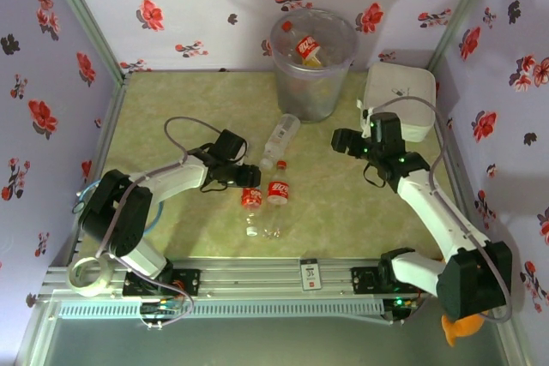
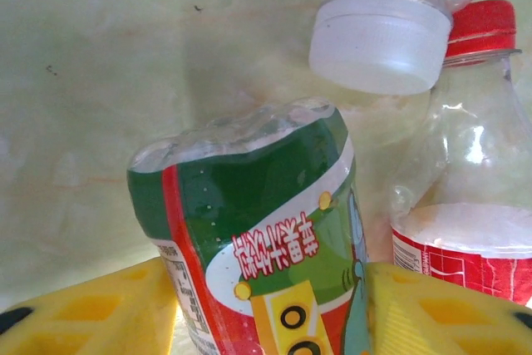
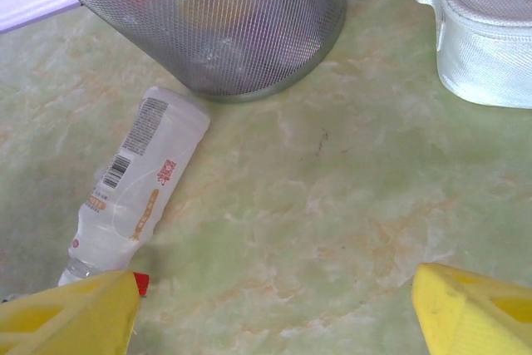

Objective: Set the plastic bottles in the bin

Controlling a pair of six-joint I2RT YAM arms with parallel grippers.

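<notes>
A plastic bottle with a green and red label (image 2: 258,230) stands between my left gripper's (image 2: 266,276) yellow fingers (image 2: 91,313), and both pads are closing on its sides. In the top view that gripper (image 1: 243,179) sits at this bottle (image 1: 251,199), beside a red-labelled, red-capped bottle (image 1: 279,190). A clear white-capped bottle (image 1: 280,138) lies between them and the bin (image 1: 313,83), which holds several bottles. My right gripper (image 1: 346,141) hovers open over bare table (image 3: 274,284), right of the white bottle (image 3: 137,184).
A white rounded-square lidded box (image 1: 399,99) stands right of the bin, close behind my right arm. Floral walls close in the table on three sides. A tape roll (image 1: 88,273) lies by the left arm's base.
</notes>
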